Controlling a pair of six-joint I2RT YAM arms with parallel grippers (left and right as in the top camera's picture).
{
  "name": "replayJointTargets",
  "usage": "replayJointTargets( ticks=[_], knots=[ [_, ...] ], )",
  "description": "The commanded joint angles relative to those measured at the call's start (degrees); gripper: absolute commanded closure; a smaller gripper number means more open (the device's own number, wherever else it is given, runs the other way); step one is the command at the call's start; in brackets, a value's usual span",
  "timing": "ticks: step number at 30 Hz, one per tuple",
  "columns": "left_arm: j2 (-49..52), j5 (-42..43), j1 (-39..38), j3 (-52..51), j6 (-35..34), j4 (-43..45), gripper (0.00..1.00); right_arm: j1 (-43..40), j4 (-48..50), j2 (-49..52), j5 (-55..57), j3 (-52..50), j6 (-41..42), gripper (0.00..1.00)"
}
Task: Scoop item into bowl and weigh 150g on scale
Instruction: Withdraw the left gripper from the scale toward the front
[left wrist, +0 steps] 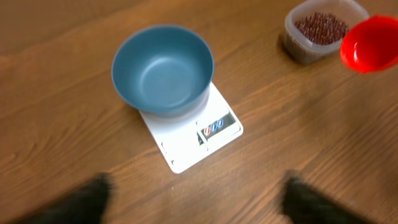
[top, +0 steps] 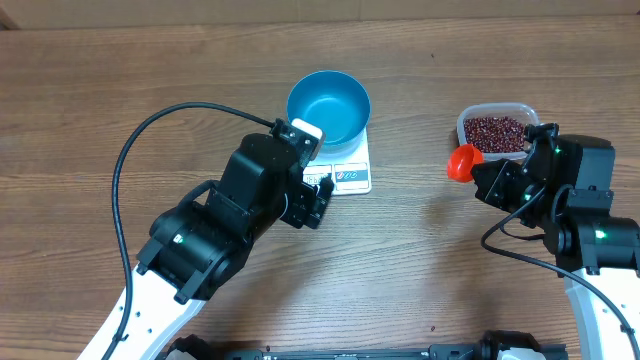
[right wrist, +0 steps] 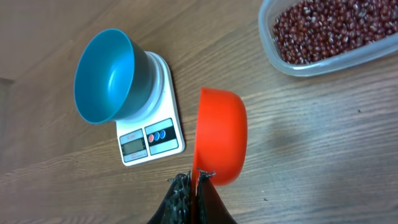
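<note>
My empty left gripper (left wrist: 198, 198) gapes clear of the round blue plastic bowl (left wrist: 163, 71) weighing on the flat white scale (left wrist: 186, 146); my right gripper (right wrist: 194, 186) clamps the red plastic scoop (right wrist: 222, 134).

round blue plastic bowl (left wrist: 163, 71): smooth, satin sheen. flat white plastic scale (left wrist: 180, 146): smooth, matt. orange-red plastic scoop (right wrist: 221, 134): glossy. clear plastic tub (right wrist: 336, 59): glossy walls. dark red-brown beans (right wrist: 323, 28): grainy, slight shine. brown wood-grain table (top: 100, 80): matt.
</note>
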Motion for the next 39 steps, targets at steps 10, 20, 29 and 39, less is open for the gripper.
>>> replayJointTargets(
  ticks=[10, 20, 29, 39],
  knots=[
    [2.0, 0.7, 0.2, 1.0, 0.9, -4.2, 0.01, -0.4, 0.6, -0.1, 0.9, 1.0, -0.2, 0.96],
    [5.5, -1.9, 0.3, 0.7, 4.3, -3.8, 0.0, -0.4, 3.1, -0.1, 0.9, 1.0, -0.5, 0.96],
    [9.6, -2.4, 2.1, -0.8, 6.1, -2.8, 0.0, -0.4, 4.9, -0.1, 1.1, 1.0, -0.9, 0.96],
    [10.4, 11.4, 12.5, -1.7, 16.7, -1.2, 0.0, -0.4, 5.3, -0.1, 1.4, 1.0, -0.9, 0.96]
  ],
)
